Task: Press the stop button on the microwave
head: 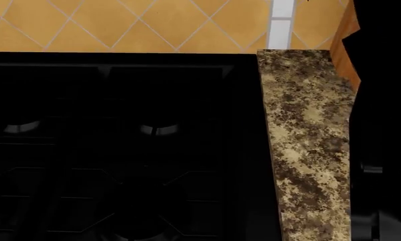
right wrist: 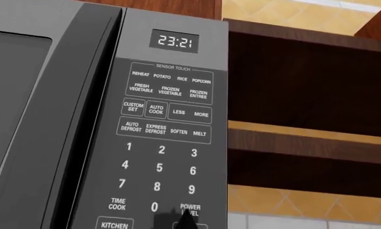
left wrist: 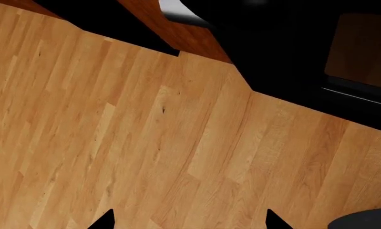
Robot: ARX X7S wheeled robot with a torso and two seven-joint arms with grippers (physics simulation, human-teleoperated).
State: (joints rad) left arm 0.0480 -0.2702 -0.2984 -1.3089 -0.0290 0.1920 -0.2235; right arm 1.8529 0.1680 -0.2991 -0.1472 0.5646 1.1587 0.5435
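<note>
The microwave [right wrist: 63, 119] fills the right wrist view, with its dark door on one side and its grey control panel [right wrist: 171, 143] showing a lit clock and a number keypad. My right gripper [right wrist: 189, 220] shows as a single black point, fingers together, right at the panel over the POWER LEVEL label [right wrist: 190, 209]. Just under the tip the top edge of another button outline is cut off by the frame edge. No stop label is readable. My left gripper [left wrist: 190, 222] is open and empty, its two fingertips [left wrist: 104, 220] wide apart over a wooden floor. Neither gripper shows in the head view.
The head view looks down on a wide black stove [head: 120, 150], a speckled granite counter strip [head: 307, 140] beside it and an orange tiled wall [head: 133, 25]. Dark wooden shelves [right wrist: 304, 95] stand next to the microwave. Dark cabinet bases [left wrist: 292, 47] border the wooden floor [left wrist: 146, 143].
</note>
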